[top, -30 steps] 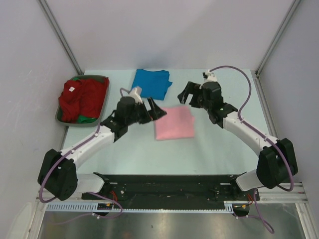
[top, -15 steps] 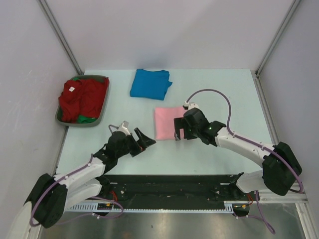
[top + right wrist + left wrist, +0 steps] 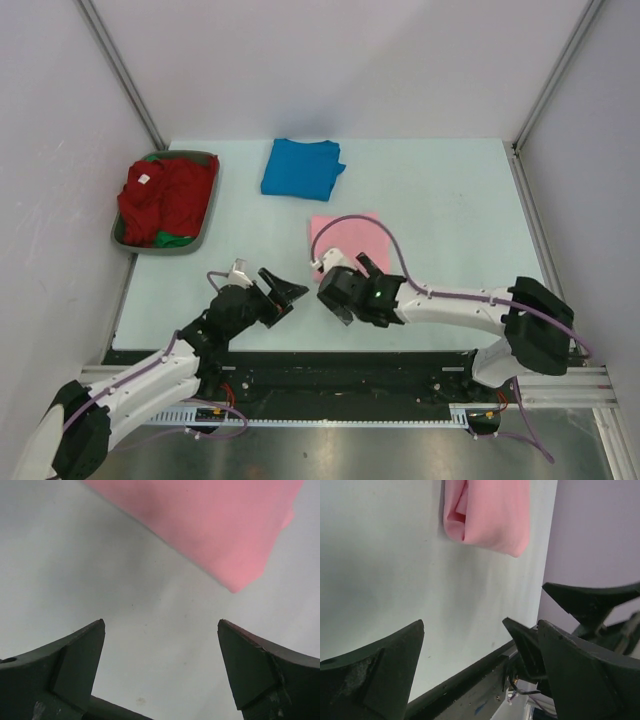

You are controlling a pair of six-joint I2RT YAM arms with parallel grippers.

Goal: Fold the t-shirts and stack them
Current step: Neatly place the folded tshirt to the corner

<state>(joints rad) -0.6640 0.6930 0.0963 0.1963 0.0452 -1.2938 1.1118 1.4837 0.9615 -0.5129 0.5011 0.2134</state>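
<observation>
Black left gripper: we find it spread wide, nothing held, low over the table at its near side.
Black right gripper: we find it likewise spread and empty, just right of the left one.
Pink t-shirt: folded flat, just beyond both grippers.
Blue t-shirt: folded, far centre.
Red garments: heaped in a grey tray, far left.

- No text, brand, number or sign can be read in any of the 3 views.
- A white tag is seen on the red t-shirt in the bin; any print on it is too small to be made out.
</observation>
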